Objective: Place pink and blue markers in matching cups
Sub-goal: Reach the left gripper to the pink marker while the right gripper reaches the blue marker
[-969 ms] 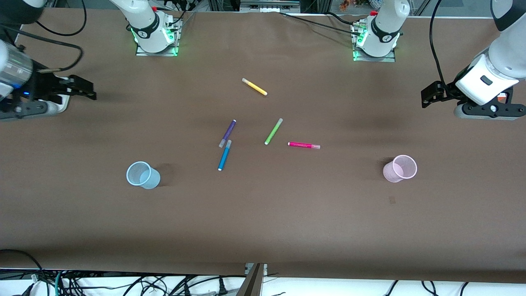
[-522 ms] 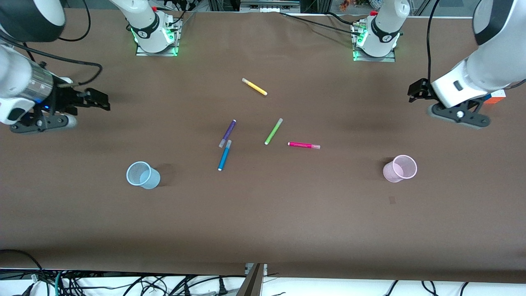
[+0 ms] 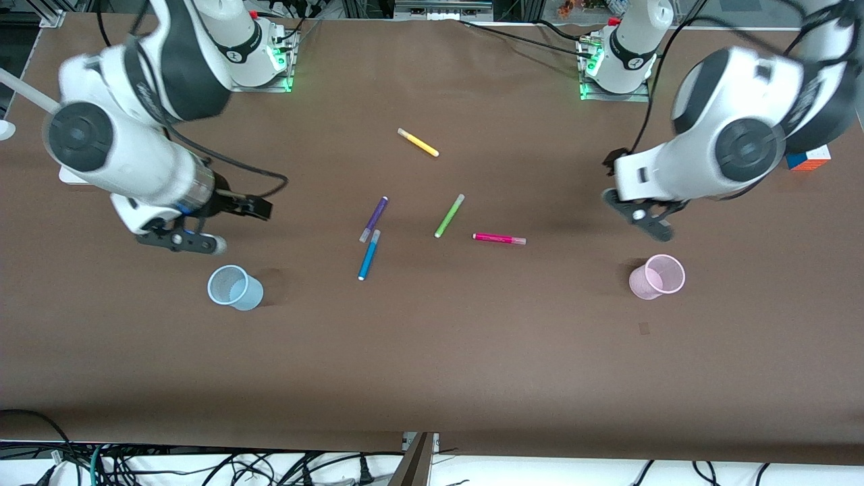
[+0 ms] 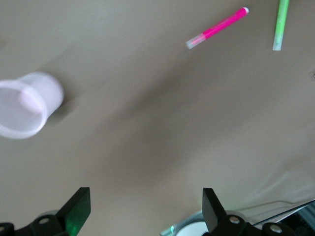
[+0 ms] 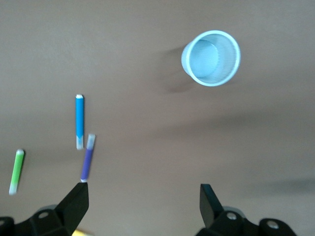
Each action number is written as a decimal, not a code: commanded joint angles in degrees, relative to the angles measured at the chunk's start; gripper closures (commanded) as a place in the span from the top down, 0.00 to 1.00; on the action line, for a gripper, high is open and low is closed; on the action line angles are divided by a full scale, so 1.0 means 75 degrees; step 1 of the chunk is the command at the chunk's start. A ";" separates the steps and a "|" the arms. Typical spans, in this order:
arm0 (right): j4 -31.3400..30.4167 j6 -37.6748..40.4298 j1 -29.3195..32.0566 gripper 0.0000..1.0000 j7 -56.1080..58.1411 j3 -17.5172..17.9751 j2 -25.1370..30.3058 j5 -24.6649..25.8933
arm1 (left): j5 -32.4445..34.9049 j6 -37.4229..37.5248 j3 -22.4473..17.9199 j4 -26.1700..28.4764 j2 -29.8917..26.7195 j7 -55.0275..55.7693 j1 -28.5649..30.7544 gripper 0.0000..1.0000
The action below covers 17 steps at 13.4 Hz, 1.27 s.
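The pink marker (image 3: 498,238) and the blue marker (image 3: 368,254) lie flat mid-table. The pale blue cup (image 3: 234,287) stands upright toward the right arm's end, the pale pink cup (image 3: 656,277) toward the left arm's end. My right gripper (image 3: 262,208) is open and empty over bare table near the blue cup. Its wrist view shows the blue cup (image 5: 211,58), the blue marker (image 5: 79,120) and the gripper (image 5: 145,206). My left gripper (image 3: 611,160) is open and empty over bare table near the pink cup. Its wrist view shows the pink cup (image 4: 24,105), the pink marker (image 4: 216,27) and the gripper (image 4: 146,206).
A dark purple pen (image 3: 373,219) lies tip to tip with the blue marker. A lime green pen (image 3: 449,215) lies beside the pink marker. A yellow pen (image 3: 418,142) lies nearer the bases. A coloured cube (image 3: 807,158) sits at the left arm's end.
Both arms have swung in from the table's ends toward the middle, each gripper now close to its cup. Markers and cups have not moved.
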<state>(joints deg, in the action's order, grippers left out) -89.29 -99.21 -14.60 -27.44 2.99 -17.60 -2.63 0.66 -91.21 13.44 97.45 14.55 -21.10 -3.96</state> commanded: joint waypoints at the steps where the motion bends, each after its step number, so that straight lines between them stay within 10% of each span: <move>1: 0.0105 -0.0528 -0.0325 1.00 -0.1142 -0.0047 -0.0488 -0.0059 | 0.0111 -0.0599 0.0153 -0.0010 0.0775 -0.0874 -0.0186 1.00; 17: -0.0071 -0.3528 -0.1780 0.98 -0.3936 -0.0094 -0.2879 0.0105 | 0.2665 -0.7185 0.0200 0.2100 0.2524 -0.2296 -0.1324 1.00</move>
<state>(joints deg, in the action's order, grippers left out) -90.02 -122.90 -27.64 -56.51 2.64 -37.35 -2.52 19.19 -142.58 14.82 112.87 32.91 -37.37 -14.33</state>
